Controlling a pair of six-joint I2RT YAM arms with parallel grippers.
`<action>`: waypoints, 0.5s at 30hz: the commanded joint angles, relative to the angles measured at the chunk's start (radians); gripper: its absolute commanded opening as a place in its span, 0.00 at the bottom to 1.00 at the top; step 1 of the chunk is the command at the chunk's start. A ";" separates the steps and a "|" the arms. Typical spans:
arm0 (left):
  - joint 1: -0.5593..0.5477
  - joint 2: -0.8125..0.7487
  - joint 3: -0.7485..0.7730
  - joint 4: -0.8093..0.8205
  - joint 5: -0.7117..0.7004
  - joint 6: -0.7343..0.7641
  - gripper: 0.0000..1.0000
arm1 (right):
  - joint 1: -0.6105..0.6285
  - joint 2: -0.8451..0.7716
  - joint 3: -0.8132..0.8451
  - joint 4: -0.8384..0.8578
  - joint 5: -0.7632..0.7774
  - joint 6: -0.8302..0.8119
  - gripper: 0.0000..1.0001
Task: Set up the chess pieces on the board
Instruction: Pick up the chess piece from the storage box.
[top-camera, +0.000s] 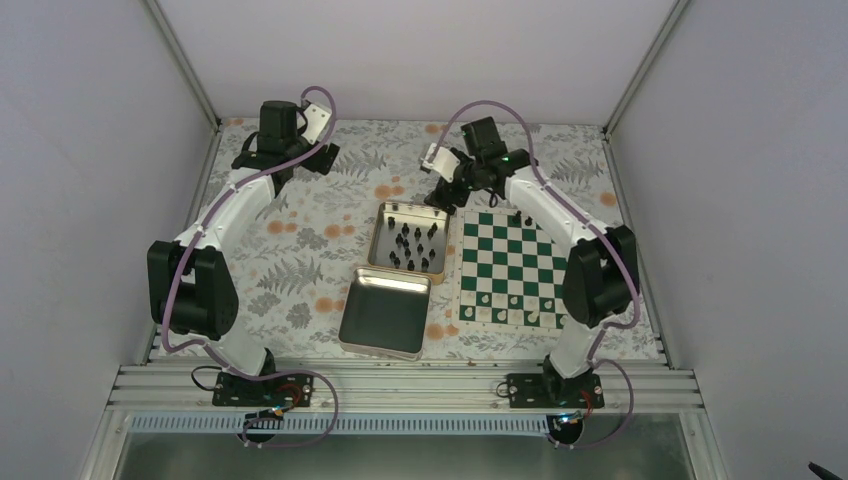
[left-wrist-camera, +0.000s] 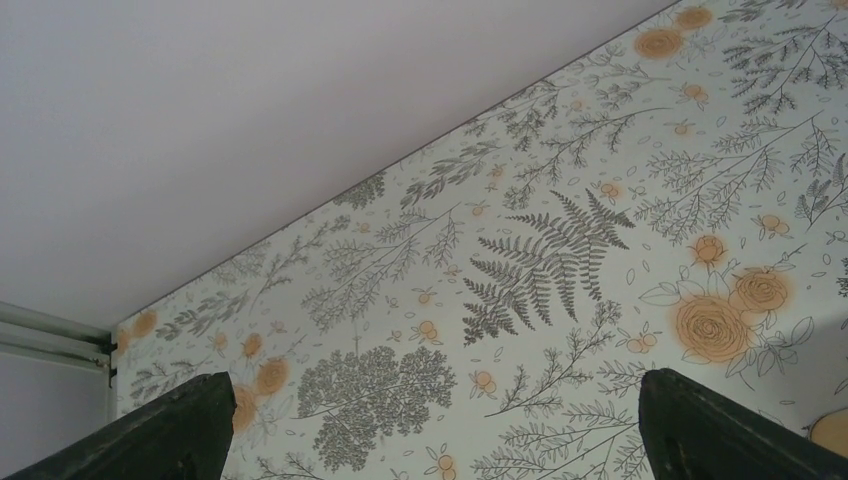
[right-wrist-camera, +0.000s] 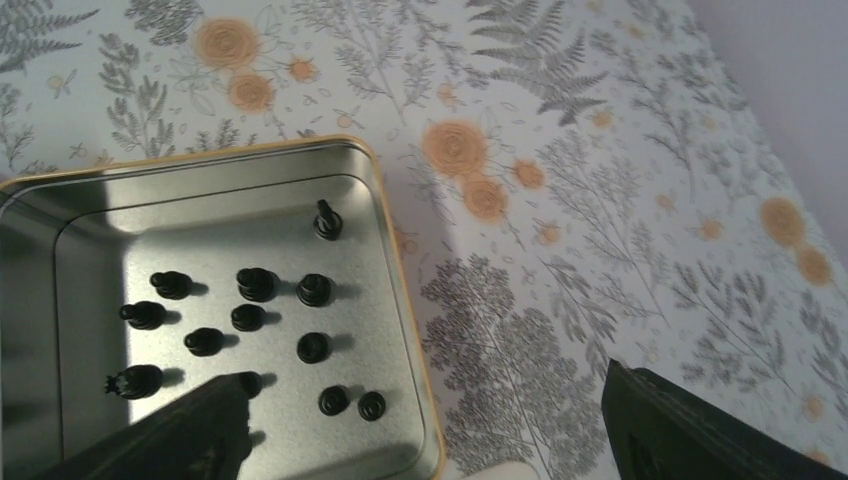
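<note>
About halfway. Dozen or so tiny black chess pieces (right-wrist-camera: 255, 285) stand in open shiny metal tin (right-wrist-camera: 200, 195), beside green-and-white chessboard (top-camera: 510, 262); board's far rows look almost bare. Right jaws spread, empty, above tin; left jaws spread, empty, over floral surface (left-wrist-camera: 540, 260).

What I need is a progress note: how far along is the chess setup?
Done: white pieces line the board's near edge. In hand: nothing; the right gripper hangs open over the tin's edge, the left gripper open over tablecloth. Left: about a dozen black pieces, in the tin, belong on the board.
</note>
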 joint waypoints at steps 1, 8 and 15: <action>0.006 -0.021 -0.002 0.030 0.000 0.010 1.00 | 0.065 0.072 0.092 -0.045 -0.027 0.028 0.85; 0.006 -0.013 -0.012 0.041 -0.013 0.014 1.00 | 0.142 0.229 0.209 -0.059 -0.066 0.118 0.72; 0.006 -0.031 -0.035 0.055 -0.011 0.017 1.00 | 0.182 0.315 0.233 -0.061 -0.047 0.084 0.73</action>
